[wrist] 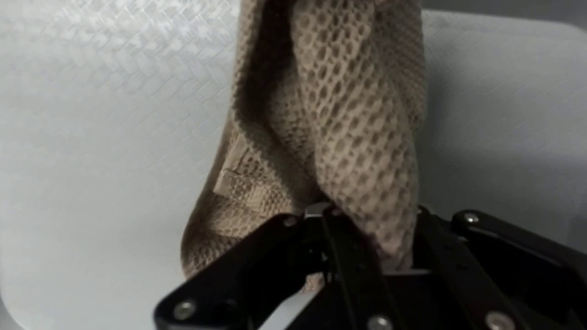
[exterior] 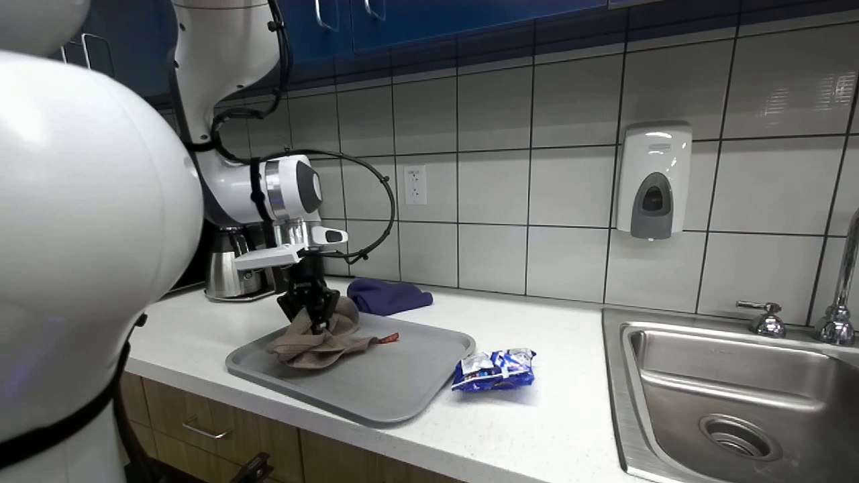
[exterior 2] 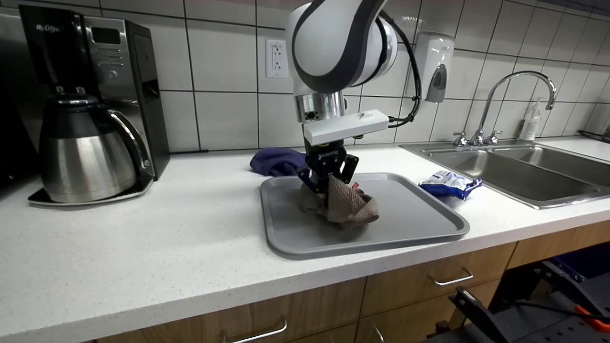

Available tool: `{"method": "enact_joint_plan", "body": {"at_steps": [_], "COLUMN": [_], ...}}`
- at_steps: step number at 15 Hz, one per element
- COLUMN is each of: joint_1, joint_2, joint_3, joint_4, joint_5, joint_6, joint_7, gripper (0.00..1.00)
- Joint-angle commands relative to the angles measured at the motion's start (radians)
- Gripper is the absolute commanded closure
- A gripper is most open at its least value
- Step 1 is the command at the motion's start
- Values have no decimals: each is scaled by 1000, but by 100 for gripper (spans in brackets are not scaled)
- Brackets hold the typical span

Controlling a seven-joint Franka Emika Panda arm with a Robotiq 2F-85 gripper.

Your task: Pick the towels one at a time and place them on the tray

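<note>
The beige-brown towel (exterior: 322, 349) lies bunched on the left part of the grey tray (exterior: 416, 376) in an exterior view, a red tag at its edge. My gripper (exterior 2: 326, 191) points down over the tray, shut on a fold of this towel (exterior 2: 348, 202). In the wrist view a mesh fold of the towel (wrist: 362, 123) rises between the fingers, and more cloth spreads over the tray (wrist: 91, 183). The fingertips are partly hidden by cloth. A navy towel (exterior: 386, 296) rests crumpled on the counter behind the tray, apart from the gripper.
A shiny blue-and-white packet (exterior: 496, 370) lies beside the tray, toward the steel sink (exterior: 731, 402). The coffee maker with its steel carafe (exterior 2: 88, 152) stands at the opposite end of the counter (exterior 2: 200, 247). The tiled wall (exterior: 496, 188) runs behind.
</note>
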Motion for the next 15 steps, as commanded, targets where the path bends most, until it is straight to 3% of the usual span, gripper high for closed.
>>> {"method": "enact_joint_plan", "body": {"at_steps": [1, 7, 15], "joint_1": [12, 19, -5], "joint_2": [-7, -45, -34], "joint_3": [23, 54, 31], "joint_4": [29, 59, 155], "joint_5": [33, 42, 2], "joint_6": [-48, -126, -203], "joint_7": [-54, -142, -226], "gripper": [49, 4, 0]}}
